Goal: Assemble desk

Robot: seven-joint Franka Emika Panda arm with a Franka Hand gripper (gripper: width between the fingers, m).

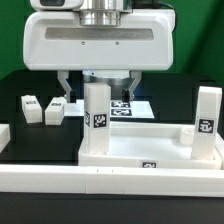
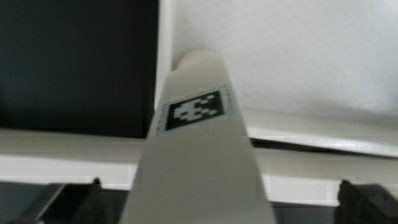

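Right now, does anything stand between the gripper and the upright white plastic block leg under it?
Nothing visible does. The open gripper hangs over the white block leg, with the leg's top between its two fingers.

White rimmed tabletop (image 1: 130, 152) flat, two tagged legs (image 1: 97, 118) (image 1: 207, 122) upright on it, two loose legs (image 1: 31, 106) (image 1: 55, 112) lying beside it.
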